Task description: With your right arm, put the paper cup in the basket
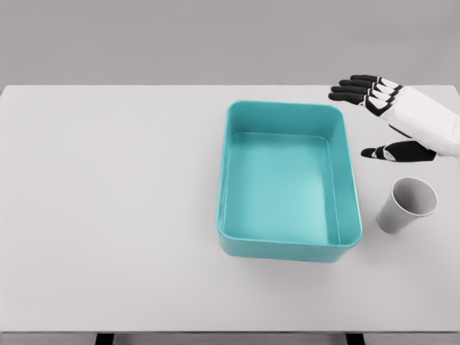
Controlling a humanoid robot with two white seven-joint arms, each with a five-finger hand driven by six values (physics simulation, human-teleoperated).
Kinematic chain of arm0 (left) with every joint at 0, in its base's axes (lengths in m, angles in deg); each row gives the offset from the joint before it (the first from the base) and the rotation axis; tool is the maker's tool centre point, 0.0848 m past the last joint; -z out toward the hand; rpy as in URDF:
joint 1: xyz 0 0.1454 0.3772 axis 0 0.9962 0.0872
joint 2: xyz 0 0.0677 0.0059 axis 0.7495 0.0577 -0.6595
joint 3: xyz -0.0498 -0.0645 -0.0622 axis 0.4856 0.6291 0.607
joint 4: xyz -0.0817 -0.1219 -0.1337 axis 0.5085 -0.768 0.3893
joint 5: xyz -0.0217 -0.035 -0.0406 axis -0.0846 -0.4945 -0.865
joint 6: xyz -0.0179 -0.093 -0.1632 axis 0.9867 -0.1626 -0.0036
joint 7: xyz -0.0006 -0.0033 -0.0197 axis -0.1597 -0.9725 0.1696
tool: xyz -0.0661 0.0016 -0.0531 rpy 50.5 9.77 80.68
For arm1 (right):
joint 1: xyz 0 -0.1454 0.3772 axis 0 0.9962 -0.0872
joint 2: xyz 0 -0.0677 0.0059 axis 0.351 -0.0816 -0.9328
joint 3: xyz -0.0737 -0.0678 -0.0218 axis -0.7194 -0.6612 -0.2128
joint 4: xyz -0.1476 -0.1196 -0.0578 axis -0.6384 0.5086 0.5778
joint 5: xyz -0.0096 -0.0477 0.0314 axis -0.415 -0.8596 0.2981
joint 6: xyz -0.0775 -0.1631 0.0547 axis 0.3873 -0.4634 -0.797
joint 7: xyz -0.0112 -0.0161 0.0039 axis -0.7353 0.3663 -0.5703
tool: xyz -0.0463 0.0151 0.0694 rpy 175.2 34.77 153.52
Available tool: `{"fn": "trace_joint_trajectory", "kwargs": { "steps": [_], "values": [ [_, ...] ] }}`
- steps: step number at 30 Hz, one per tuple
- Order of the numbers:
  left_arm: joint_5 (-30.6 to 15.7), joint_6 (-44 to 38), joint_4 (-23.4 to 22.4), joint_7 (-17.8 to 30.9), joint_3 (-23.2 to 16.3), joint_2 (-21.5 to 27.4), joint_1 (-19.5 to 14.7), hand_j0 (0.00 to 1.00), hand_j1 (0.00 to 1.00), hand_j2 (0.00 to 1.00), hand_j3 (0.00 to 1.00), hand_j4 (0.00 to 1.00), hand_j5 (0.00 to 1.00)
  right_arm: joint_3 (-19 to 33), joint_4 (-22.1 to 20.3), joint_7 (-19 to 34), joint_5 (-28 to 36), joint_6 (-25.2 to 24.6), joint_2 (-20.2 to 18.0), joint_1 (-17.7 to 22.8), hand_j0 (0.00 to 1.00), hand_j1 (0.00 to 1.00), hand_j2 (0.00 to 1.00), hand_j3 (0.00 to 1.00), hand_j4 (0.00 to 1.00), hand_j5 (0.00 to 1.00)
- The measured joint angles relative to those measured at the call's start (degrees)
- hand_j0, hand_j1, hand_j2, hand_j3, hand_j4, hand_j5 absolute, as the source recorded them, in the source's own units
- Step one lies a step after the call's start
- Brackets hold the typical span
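We find the right robot hand (392, 115) spread wide, empty, near the worktop's (108, 215) right edge. The paper cup (407, 205) stands just below it, beside the basket (287, 248).

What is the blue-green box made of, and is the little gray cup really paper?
The basket looks like smooth molded plastic: one even teal color, rounded corners, a soft sheen on its walls. The cup looks like thin matte paper or card, plain gray-white with a thin rim and no shine, though a render cannot settle that. The right hand hovers open beyond it.
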Motion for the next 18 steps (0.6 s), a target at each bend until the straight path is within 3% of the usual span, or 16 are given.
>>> {"fn": "trace_joint_trajectory", "kwargs": {
  "steps": [6,12,18],
  "values": [
    [0.0,0.0,0.0,0.0,0.0,0.0,0.0,1.0,1.0,1.0,1.0,1.0,1.0,0.3,0.0,0.6,2.9,0.0,-0.2,2.1,1.0,1.0,1.0,1.0,1.0,1.0],
    [0.0,0.0,0.0,0.0,0.0,0.0,0.0,1.0,1.0,1.0,1.0,1.0,1.0,2.1,0.0,13.4,18.7,0.1,-1.8,4.3,1.0,1.0,1.0,1.0,1.0,1.0],
    [0.0,0.0,0.0,0.0,0.0,0.0,0.0,1.0,1.0,1.0,1.0,1.0,1.0,4.9,0.1,17.1,25.0,0.1,-4.1,5.8,1.0,1.0,1.0,1.0,1.0,1.0]
  ]
}}
